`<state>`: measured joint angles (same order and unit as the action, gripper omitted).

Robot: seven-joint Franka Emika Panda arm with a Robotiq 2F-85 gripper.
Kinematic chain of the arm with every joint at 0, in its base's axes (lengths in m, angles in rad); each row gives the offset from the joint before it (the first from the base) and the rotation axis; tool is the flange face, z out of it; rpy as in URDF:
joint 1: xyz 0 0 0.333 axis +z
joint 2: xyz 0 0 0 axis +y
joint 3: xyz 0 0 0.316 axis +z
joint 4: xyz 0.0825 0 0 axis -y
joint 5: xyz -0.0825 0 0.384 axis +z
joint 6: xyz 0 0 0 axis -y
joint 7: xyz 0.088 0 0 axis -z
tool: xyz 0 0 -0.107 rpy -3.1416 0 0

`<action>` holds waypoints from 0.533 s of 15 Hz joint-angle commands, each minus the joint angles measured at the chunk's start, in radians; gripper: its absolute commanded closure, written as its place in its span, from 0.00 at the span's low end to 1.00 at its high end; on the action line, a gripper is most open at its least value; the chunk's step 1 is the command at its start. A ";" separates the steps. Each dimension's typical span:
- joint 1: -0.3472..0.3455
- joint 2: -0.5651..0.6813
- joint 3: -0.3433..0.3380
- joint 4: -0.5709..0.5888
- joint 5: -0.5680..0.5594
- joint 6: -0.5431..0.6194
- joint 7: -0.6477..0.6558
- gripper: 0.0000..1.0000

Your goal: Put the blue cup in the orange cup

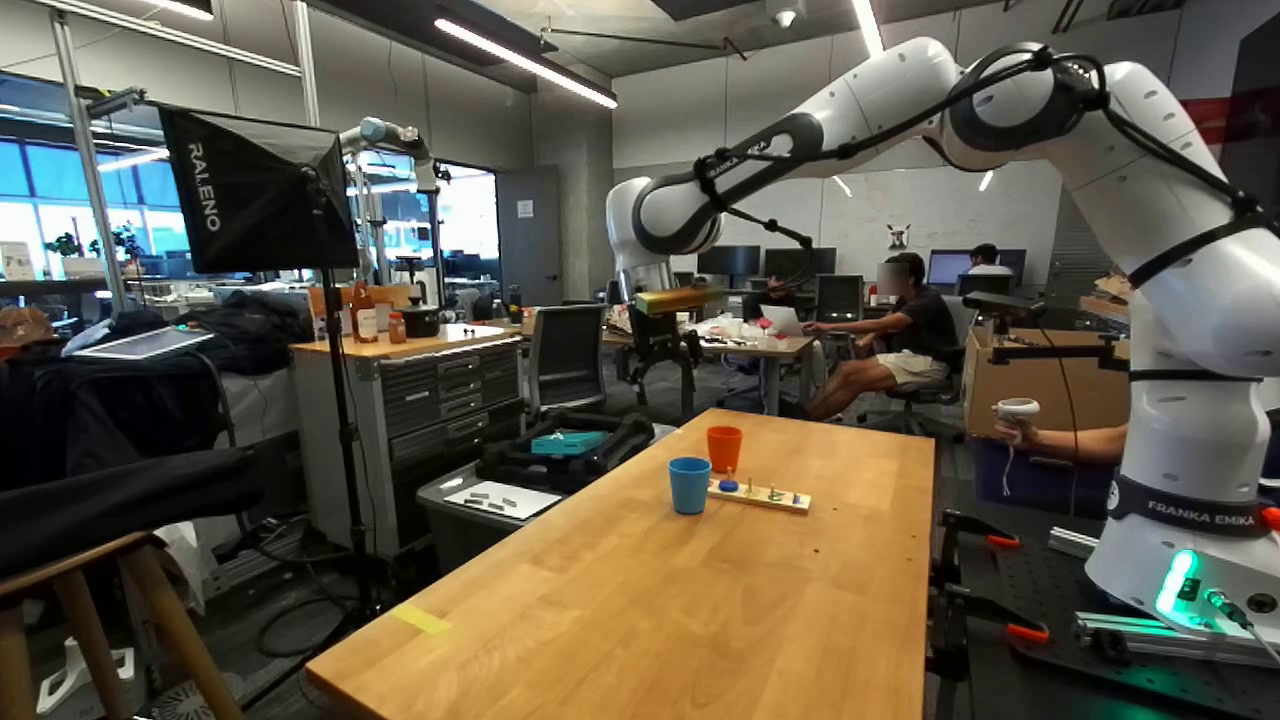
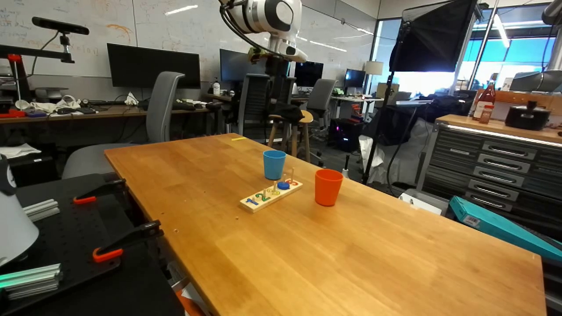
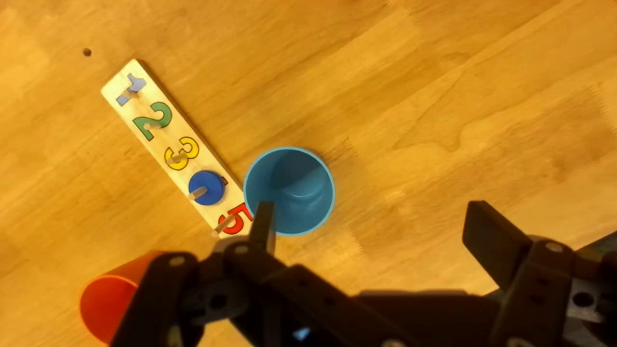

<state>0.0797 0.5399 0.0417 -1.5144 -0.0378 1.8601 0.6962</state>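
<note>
The blue cup (image 1: 690,487) stands upright on the wooden table, and it also shows in an exterior view (image 2: 274,165). In the wrist view the blue cup (image 3: 299,188) is seen from above, and its inside is empty. The orange cup (image 1: 724,450) stands upright nearby, also in an exterior view (image 2: 328,188). In the wrist view the orange cup (image 3: 107,303) is at the lower left, partly hidden by a finger. My gripper (image 3: 368,205) is open and empty, well above the table (image 1: 664,402). Its left finger overlaps the blue cup's near rim in the wrist view.
A wooden peg board (image 3: 156,123) with numbers and a blue disc (image 3: 207,188) lies between the cups, close beside the blue cup. It also shows in an exterior view (image 2: 268,197). The table (image 1: 700,620) has a yellow tape strip (image 1: 422,618) at one edge.
</note>
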 commanded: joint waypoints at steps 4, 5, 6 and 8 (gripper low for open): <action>0.035 0.145 -0.055 0.135 -0.002 -0.024 -0.002 0.00; 0.036 0.154 -0.059 0.130 -0.005 -0.003 -0.005 0.00; 0.036 0.160 -0.063 0.123 -0.007 0.011 -0.007 0.00; 0.036 0.170 -0.069 0.107 -0.006 0.041 -0.008 0.00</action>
<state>0.0907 0.6688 0.0093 -1.4427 -0.0378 1.8753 0.6949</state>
